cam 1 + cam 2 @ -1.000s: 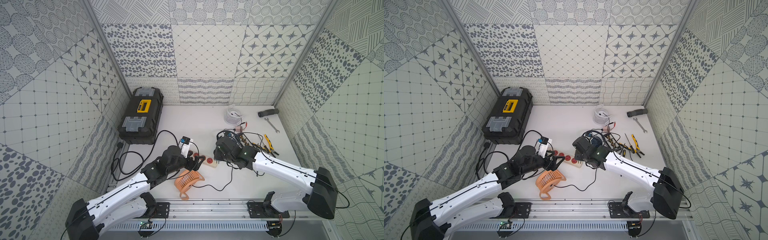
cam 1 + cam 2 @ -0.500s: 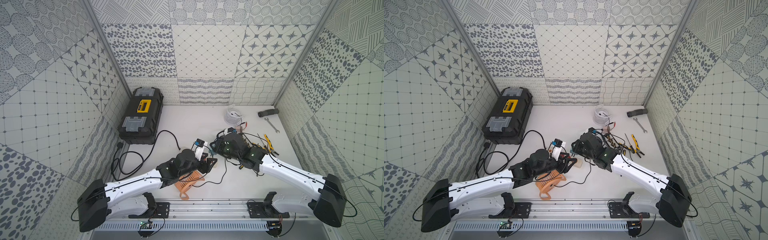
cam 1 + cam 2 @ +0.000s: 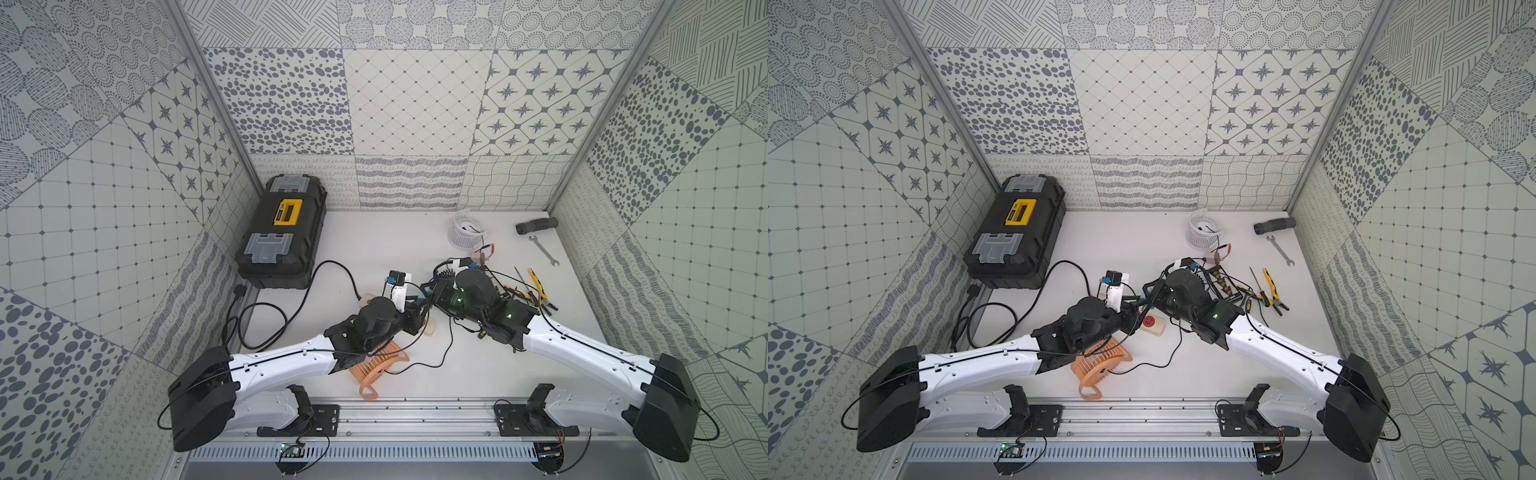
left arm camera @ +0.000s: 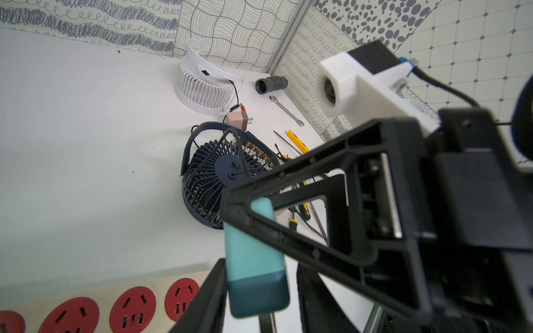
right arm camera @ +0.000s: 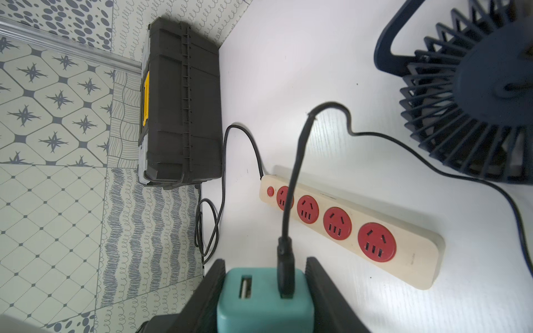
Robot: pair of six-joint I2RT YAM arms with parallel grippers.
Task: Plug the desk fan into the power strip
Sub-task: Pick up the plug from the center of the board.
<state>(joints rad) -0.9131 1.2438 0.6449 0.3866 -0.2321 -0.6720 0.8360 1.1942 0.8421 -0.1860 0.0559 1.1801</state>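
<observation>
Clamping a boxy teal adapter (image 5: 259, 314), right hand (image 5: 264, 276), left hand (image 4: 256, 294) flanking it, grip unclear, cream strip (image 5: 418, 253)

The left arm (image 3: 282, 365) and the right arm (image 3: 582, 349) have white shell links between black joint housings, with a thin black cable along each (it loops out at the shoulder blocks). Green lights (image 3: 508, 316) glow on the right one's joints. The right gripper (image 4: 255, 206) has black fingers (image 4: 302, 253), open triangular frames.

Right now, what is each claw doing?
Left claw: fingers flank the teal adapter; whether it grips cannot be told.
Right claw: closed, holding the teal adapter.
</observation>
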